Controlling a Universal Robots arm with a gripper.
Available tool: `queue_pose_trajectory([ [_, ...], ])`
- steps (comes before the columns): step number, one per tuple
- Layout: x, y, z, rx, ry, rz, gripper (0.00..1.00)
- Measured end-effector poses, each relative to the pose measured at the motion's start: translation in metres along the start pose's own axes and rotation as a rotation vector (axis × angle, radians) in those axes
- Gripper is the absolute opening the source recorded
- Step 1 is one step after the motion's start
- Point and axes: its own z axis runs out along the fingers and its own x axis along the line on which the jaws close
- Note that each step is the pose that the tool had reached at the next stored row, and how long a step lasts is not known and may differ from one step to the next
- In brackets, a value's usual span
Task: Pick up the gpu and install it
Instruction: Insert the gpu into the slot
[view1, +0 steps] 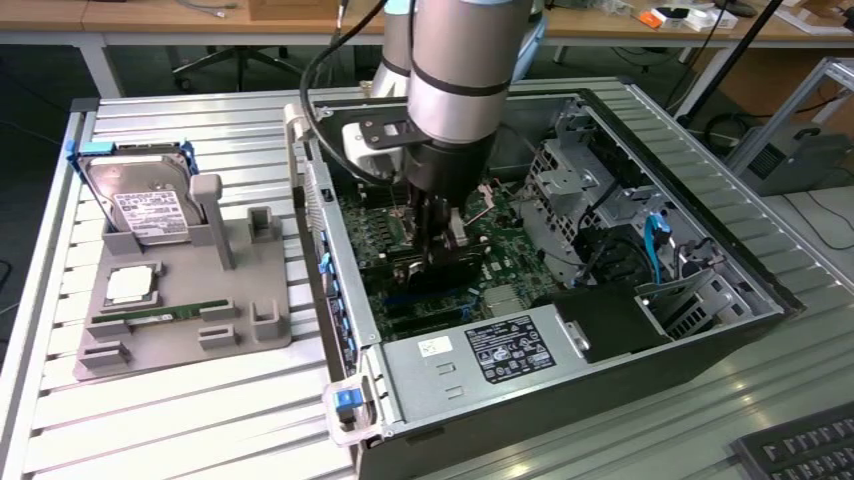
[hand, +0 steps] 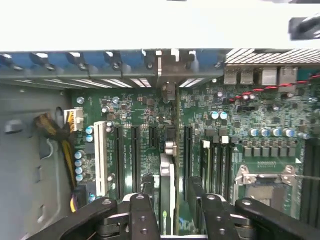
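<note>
The arm reaches down into the open computer case (view1: 694, 300), which lies on its side on the slatted metal table (view1: 200, 420); the gripper (view1: 441, 245) is low over the motherboard (view1: 514, 250), approx. in the middle of the case; in the wrist view the gripper (hand: 172, 212) has its two black fingers (hand: 140, 215) standing apart, one on each side of the gpu (hand: 167, 185), w/ a visible gap between each finger and the card, so the claw is apart and not clamped on it.

The gpu stands edge-on in the motherboard (hand: 225, 115), seen as a narrow grey slat between the black expansion slots (hand: 135, 150); its far end points toward the case's rear wall w/ the blue clips (hand: 75, 60); a white slot (hand: 100, 155) lies some slots away from the gpu, and the cpu socket (hand: 265, 182) lies on the other side of it, past the memory slots. In the exterior view the gpu (view1: 461, 262) is mostly hidden by the gripper, I can tell only a dark edge under it.

Inside the case, the power supply w/ a label (view1: 501, 350) sits at the near end, and the drive cage (view1: 574, 180) is on the exterior view's right of the motherboard.

Outside the case, on the exterior view's left, a grey holder (view1: 180, 320) carries a hard drive (view1: 147, 205), a cpu (view1: 130, 285) and a green memory stick (view1: 167, 313).
</note>
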Motion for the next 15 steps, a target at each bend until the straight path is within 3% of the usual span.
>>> queue_pose_trajectory([
  [2,-0.001,-0.0001,-0.0024,0.0002,-0.0002,-0.001,0.39],
  [3,-0.002,-0.0002,-0.0025,0.0002,-0.0003,-0.002,0.32],
  [4,-0.002,-0.0012,-0.0026,-0.0011,-0.0002,-0.002,0.32],
  [6,-0.002,-0.0062,-0.0024,-0.0063,-0.0005,-0.006,0.20],
  [7,-0.002,-0.0104,-0.0023,-0.0106,-0.0007,-0.007,0.14],
  [9,-0.002,-0.0179,-0.0021,-0.0189,-0.0015,-0.010,0.11],
  [12,-0.002,-0.0338,-0.0016,-0.0361,-0.0036,-0.015,0.11],
  [13,-0.002,-0.0377,-0.0015,-0.0398,-0.0044,-0.016,0.11],
  [15,-0.002,-0.0392,-0.0014,-0.0409,-0.0053,-0.016,0.11],
])
